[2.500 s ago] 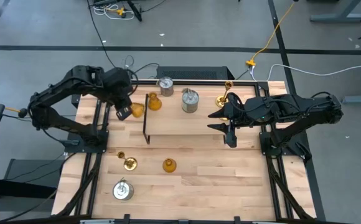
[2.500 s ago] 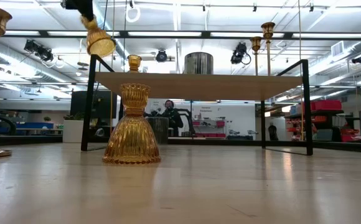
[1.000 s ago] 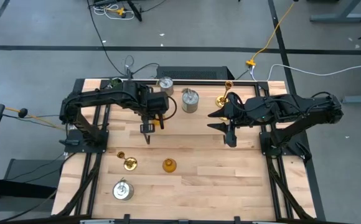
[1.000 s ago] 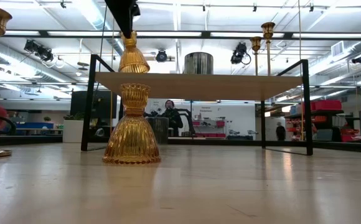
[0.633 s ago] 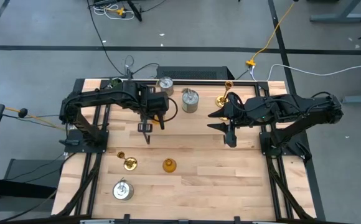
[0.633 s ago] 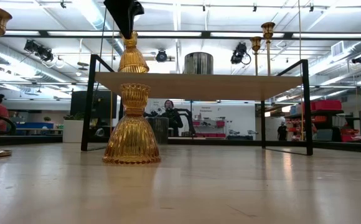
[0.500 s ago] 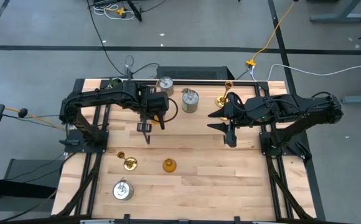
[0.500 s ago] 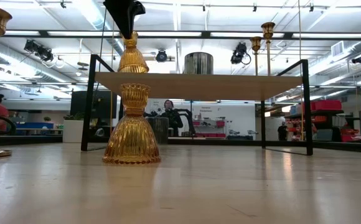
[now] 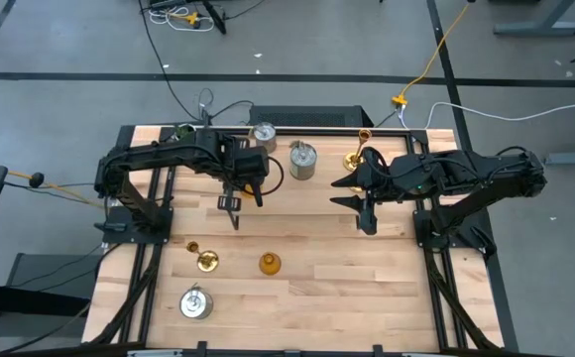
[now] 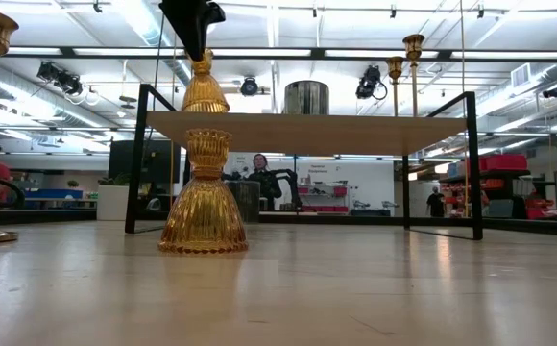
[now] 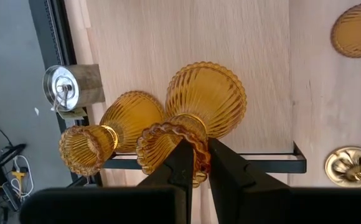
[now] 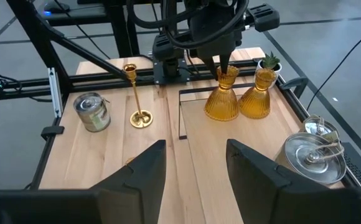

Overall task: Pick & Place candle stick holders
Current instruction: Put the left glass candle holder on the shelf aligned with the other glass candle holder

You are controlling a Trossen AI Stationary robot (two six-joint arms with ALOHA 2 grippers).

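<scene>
rack left end: crowded; left claw (image 11: 196, 163) pinches an amber holder (image 11: 200, 109) just beside a second amber holder (image 11: 109, 132) and a silver can (image 9: 264, 134)
rack middle: bare wood (image 12: 230, 155) between the amber pair and the silver can (image 9: 303, 160)
rack right end: right claw (image 9: 365, 201) hangs over it, brass holder (image 9: 357, 152) behind
worktop (image 9: 347, 288) near edge: open centre and right; brass holder (image 9: 204, 260), amber holder (image 9: 269, 264), silver can (image 9: 195, 302) stand left

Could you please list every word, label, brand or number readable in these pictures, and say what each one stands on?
Readable text: none.
Silver cans: no legible label in any view.
Amber holders on the wooden rack: plain ribbed glass, no marking.
Gold holder: no marking.
Room behind the table in the low view: red shelving and distant displays, any signs too small to read.
</scene>
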